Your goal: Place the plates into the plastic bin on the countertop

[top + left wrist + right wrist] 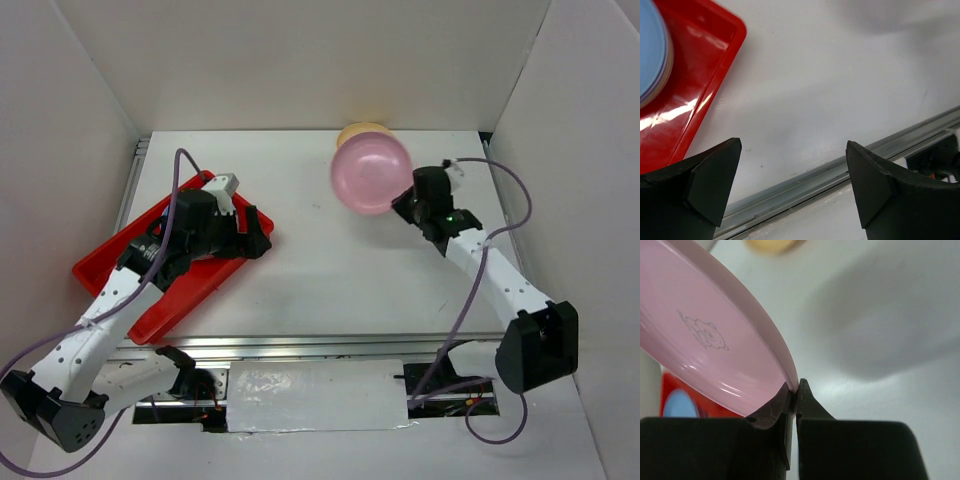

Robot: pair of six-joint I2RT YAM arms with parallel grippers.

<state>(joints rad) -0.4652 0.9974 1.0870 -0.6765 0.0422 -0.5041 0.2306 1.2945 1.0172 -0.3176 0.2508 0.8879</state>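
Observation:
A pink plate [371, 173] hangs tilted above the countertop [330, 280] at the back right, and my right gripper [402, 205] is shut on its near rim. In the right wrist view the jaws pinch the thin edge of the pink plate [715, 340] at the right gripper [796, 388]. A yellow-orange plate [362, 131] lies behind it by the back wall. The red plastic bin [150, 305] sits at the left, with a stack of plates [650, 50], blue on top, inside. My left gripper [792, 150] stands open and holds nothing at the bin's right corner [252, 238].
A metal rail [840, 170] runs along the countertop's front edge. White walls [90, 90] close in the left, back and right sides. The left arm lies across the bin.

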